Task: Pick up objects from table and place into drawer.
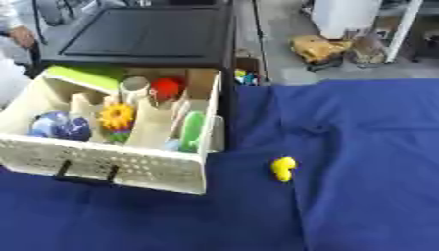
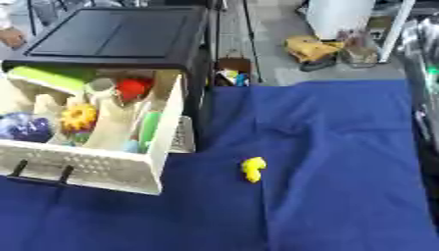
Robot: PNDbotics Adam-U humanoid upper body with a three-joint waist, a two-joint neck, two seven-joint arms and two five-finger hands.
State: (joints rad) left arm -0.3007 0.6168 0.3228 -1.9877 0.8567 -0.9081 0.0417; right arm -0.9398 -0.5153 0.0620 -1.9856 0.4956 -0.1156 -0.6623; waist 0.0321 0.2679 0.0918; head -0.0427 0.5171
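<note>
A small yellow curved object (image 1: 283,168) lies alone on the blue cloth (image 1: 360,147), a little right of the drawer's front corner. The white perforated drawer (image 1: 129,162) stands pulled out of a black cabinet (image 1: 146,32), its black handle (image 1: 85,174) facing me. Inside it lie a green block (image 1: 82,76), a white cup (image 1: 134,89), a red round thing (image 1: 166,88), a yellow flower-shaped toy (image 1: 116,116), a blue-purple ball (image 1: 60,125) and a green elongated piece (image 1: 192,130). Neither hand shows in either view.
Beyond the table's far edge is grey floor with a yellow-brown object (image 1: 317,48) and a white cabinet (image 1: 343,14). A dark, silvery blurred shape (image 2: 426,73) runs down the right edge of the right eye view. Small coloured items (image 1: 244,77) sit behind the cabinet's right side.
</note>
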